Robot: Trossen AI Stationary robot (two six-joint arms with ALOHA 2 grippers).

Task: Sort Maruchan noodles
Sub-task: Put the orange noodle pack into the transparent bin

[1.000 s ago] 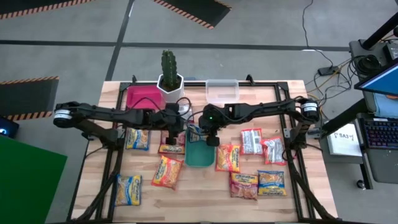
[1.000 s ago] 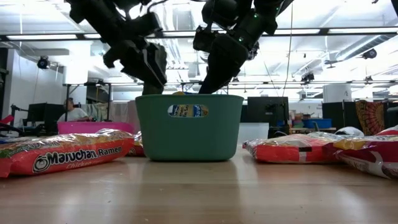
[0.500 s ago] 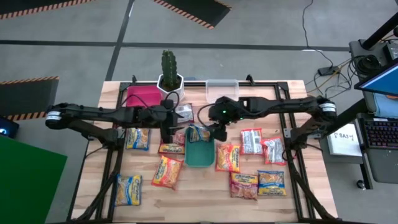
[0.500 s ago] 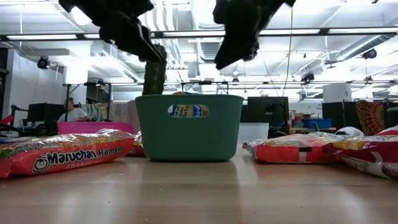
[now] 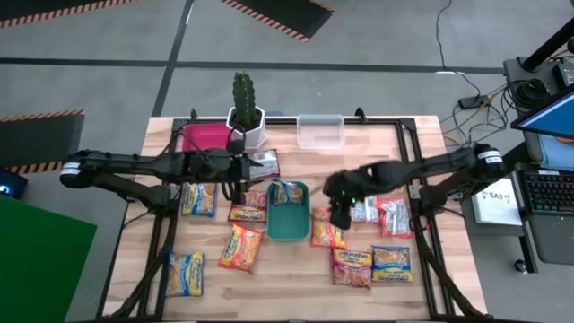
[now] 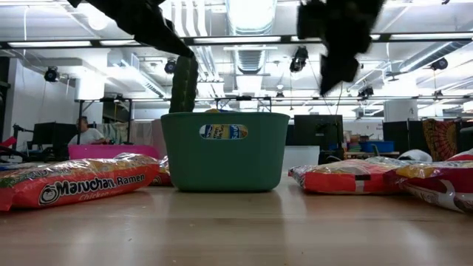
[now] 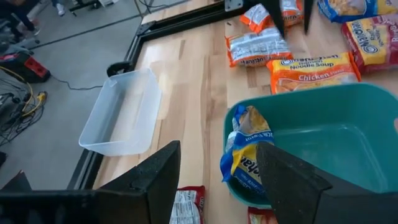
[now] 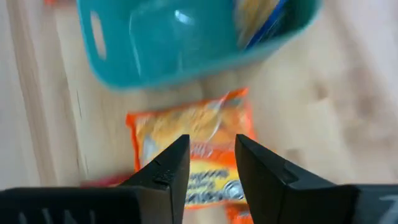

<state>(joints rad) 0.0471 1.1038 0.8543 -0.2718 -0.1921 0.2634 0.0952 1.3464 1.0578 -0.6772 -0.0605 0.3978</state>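
Note:
A yellow-blue Maruchan packet [image 5: 287, 192] stands on its lower end inside the green tray [image 5: 289, 226] and leans on the tray's far wall [image 7: 245, 160]. My left gripper [image 5: 239, 184] hovers open just left of the tray; in its wrist view [image 7: 216, 152] the packet sits beyond the fingers. My right gripper [image 5: 341, 215] is open to the right of the tray. It hangs over an orange packet [image 8: 189, 134] lying flat on the table [image 5: 327, 230], and the fingertips [image 8: 211, 142] are above the packet, apart from it. Both arms are raised in the low view [image 6: 332, 70].
Several packets lie flat around the tray: yellow-blue [image 5: 197, 199], orange [image 5: 240, 248], white-red [image 5: 363, 205] and red [image 5: 352, 267]. A pink tray [image 5: 204, 137], a cactus in a white pot [image 5: 244, 112] and a clear tray [image 5: 320, 131] stand along the far edge.
My right gripper left the green tray's rim and swung toward the table's right and near edge, ending over the orange packet. My left gripper lifted and drew back a little to the left. The yellow-blue packet stayed leaning in the tray.

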